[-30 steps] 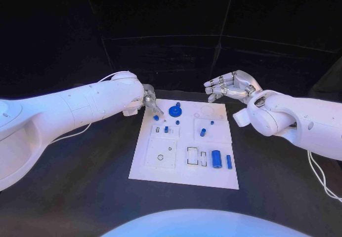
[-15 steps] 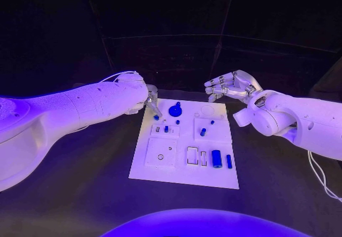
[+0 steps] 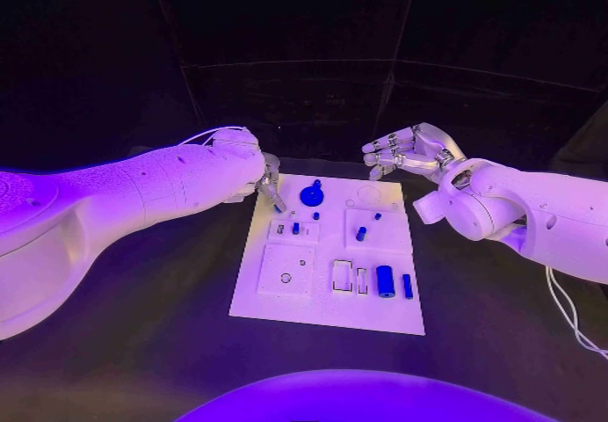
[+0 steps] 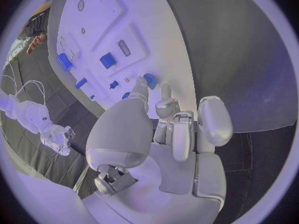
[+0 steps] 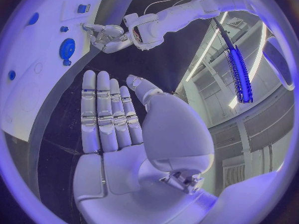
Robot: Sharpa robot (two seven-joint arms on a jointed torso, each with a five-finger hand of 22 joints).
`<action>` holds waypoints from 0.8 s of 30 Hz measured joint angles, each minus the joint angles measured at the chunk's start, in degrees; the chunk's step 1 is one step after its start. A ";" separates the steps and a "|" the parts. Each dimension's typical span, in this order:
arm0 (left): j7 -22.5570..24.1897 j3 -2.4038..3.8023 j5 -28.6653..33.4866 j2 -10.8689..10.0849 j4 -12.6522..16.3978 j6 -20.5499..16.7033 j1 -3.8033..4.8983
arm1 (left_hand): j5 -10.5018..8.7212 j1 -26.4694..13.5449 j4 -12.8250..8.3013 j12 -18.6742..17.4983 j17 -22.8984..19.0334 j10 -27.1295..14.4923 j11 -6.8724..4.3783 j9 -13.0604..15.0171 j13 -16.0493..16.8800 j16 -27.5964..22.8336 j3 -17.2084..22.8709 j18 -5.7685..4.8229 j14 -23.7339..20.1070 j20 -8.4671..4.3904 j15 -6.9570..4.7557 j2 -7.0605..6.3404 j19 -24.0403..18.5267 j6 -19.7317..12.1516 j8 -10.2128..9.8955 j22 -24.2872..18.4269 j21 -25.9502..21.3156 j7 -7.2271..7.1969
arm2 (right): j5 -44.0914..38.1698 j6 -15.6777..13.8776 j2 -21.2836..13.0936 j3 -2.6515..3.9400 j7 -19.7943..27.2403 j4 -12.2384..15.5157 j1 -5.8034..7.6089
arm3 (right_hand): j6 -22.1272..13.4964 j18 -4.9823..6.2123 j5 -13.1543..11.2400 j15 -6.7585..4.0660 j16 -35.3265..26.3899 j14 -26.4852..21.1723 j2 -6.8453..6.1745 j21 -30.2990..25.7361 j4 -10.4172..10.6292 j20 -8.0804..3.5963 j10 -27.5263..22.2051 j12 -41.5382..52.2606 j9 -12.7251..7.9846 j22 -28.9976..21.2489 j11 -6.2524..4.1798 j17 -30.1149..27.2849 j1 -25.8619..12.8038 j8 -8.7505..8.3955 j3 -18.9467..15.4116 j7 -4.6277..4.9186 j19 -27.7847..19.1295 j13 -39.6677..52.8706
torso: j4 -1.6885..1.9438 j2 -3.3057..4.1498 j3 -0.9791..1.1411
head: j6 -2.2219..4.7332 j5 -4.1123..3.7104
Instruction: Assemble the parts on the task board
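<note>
Currently left silver many-fingered hand [image 3: 265, 182] is at the far-left corner of the white rectangular task board [image 3: 304, 303], fingers drawn together and pointing down over the board edge. Left wrist view shows a small blue piece [image 4: 150, 80] right at its fingertips; can't tell if it's pinched or just touched. Board sits mid-table on the black table [image 3: 152, 334]. On it, left to right: one small blue peg [image 3: 295, 229] in the left block, round blue gear-like part with a knob [image 3: 312, 195] at the far edge, blue oblong peg [image 3: 361, 234] in the middle block, large blue cylinder [image 3: 385, 281] and slimmer blue bar [image 3: 407, 286] lying side by side near the right edge. Right silver many-fingered hand [image 3: 408, 152] hangs above the far-right corner of the board, fingers straight and apart, palm bare, touching nothing
</note>
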 measured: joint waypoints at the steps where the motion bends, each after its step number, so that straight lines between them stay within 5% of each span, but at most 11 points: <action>1: 0.01 0.00 -0.05 0.03 -0.01 0.11 -0.01 | 0.00 0.00 0.08 0.00 0.00 0.00 0.00 0.06 0.00 0.00 -0.36 0.00 0.00 0.00 0.00 0.00 0.00 0.00 0.00 0.00 -0.04 0.00 | 0.00 0.01 0.02 0.00 0.00 -0.01 0.00 | 0.00 0.00 0.00 0.00 0.00 0.00 0.00 0.00 0.00 0.00 0.00 0.00 0.00 0.00 0.00 0.00 0.00 0.00 0.00 0.00 0.00 0.00 | 0.01 0.00 0.00 | 0.00 0.00; 24: 0.08 -0.11 -0.44 0.55 -0.64 0.33 -0.24 | 0.00 -0.30 0.62 -0.22 0.00 -0.21 -0.21 0.40 -0.21 0.00 -1.52 0.00 0.00 0.00 0.00 -0.30 0.00 -0.01 0.39 -0.20 -0.25 0.00 | 0.00 0.23 0.22 0.00 0.00 -0.18 0.00 | 0.00 0.00 0.00 0.00 -0.21 0.00 0.23 -0.23 0.00 0.00 0.00 0.00 0.00 -0.06 0.00 -0.05 -0.22 0.00 0.00 0.00 0.00 -0.08 | 0.07 -0.03 0.02 | 0.05 0.14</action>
